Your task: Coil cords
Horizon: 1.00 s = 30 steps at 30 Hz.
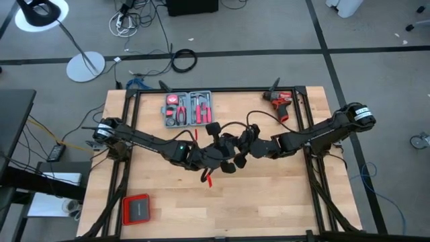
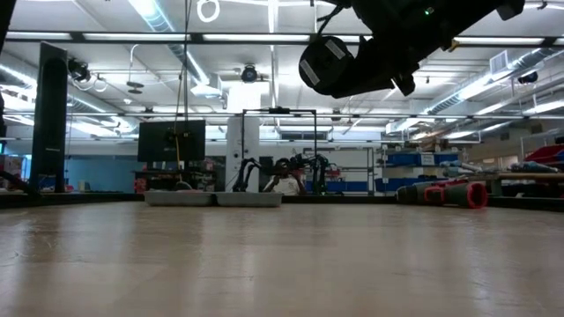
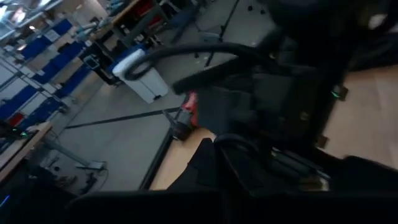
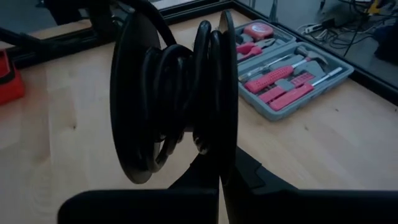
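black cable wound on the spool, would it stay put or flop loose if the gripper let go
The cable looks thin and floppy, so it would probably loosen. Its loops sit unevenly between the spool's discs, so some may slip off. The round spool itself seems apt to roll if set on edge on the table.

Left arm reaching in from the table's left edge, right arm from the right, both stretched toward the middle. Left gripper (image 1: 216, 156) and right gripper (image 1: 250, 143) close together there, raised, fingers closed.
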Motion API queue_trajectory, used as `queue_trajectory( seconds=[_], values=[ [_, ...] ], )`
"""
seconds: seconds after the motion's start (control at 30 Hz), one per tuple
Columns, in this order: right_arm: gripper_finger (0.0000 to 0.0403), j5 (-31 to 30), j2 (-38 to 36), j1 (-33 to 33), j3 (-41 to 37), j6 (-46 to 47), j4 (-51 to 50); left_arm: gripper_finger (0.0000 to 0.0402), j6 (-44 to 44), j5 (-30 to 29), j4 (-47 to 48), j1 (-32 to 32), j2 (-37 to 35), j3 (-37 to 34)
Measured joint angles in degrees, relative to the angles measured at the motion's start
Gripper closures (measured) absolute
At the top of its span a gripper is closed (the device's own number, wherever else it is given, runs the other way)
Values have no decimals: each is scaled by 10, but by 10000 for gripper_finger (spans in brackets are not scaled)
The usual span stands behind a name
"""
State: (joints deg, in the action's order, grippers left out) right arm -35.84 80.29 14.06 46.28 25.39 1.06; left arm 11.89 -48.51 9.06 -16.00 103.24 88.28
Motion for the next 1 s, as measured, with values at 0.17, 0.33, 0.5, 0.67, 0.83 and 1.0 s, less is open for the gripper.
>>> queue_trajectory(
  seconds=[0.17,0.33,0.5,0.67,0.83,1.0],
  values=[
    [403,2,0,-1,0,0,5,401,15,-13,-12,9,-1,0],
    [403,-4,0,-11,0,0,8,401,12,-2,-39,9,-1,1],
    [403,7,-1,-19,1,-5,15,401,56,-14,-91,8,-1,1],
    [403,10,-1,-18,1,-13,27,401,74,-13,-119,12,-1,1],
    [403,10,-1,-19,1,-15,28,401,74,-5,-146,15,-1,1],
    [403,10,-1,-19,1,-15,34,401,73,4,-157,15,-1,1]
  ],
)
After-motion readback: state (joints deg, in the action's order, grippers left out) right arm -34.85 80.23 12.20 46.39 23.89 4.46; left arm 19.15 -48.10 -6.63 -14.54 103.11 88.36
